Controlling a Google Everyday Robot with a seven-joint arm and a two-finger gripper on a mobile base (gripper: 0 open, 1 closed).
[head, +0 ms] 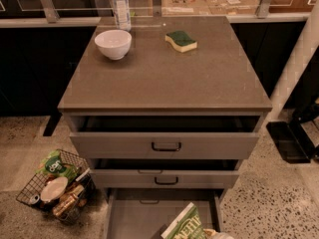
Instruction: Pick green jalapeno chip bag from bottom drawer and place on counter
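Observation:
The green jalapeno chip bag (183, 224) stands tilted over the open bottom drawer (134, 215), at the lower edge of the camera view, with its whitish edge facing up and left. Only a pale sliver of my gripper (215, 233) shows, at the frame's bottom edge against the bag's lower right corner. It is shut on the bag, and the rest of the arm is out of view. The counter (164, 76) is the grey-brown top of the cabinet above.
On the counter are a white bowl (113, 44), a water bottle (120, 5) and a green-and-yellow sponge (181, 40). The two upper drawers (165, 146) stand partly open above the bottom one. A wire basket (56, 185) of clutter sits on the floor at the left.

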